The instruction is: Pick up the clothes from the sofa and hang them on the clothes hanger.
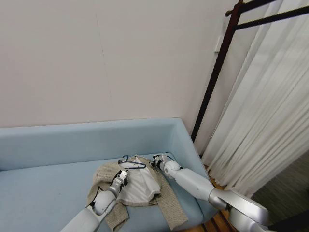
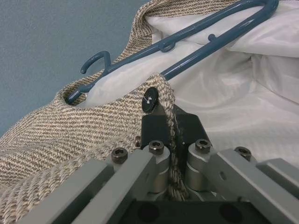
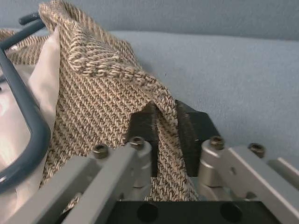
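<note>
Cardigan, beige knit over a white garment, lies on the sofa near its right end, with a blue hanger at the collar. Left gripper jaws pinch the buttoned front edge. The right gripper jaws are closing on the far right edge.

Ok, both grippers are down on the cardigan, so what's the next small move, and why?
Probably a short pull back and outward with the right arm while the left stays still. The left gripper is shut on an edge of the knit cardigan, and the right gripper is closing on another. The blue hanger sits inside its collar, and the garment lies on the sofa. Pulling the right edge while the left holds should spread the collar around the hanger.
</note>
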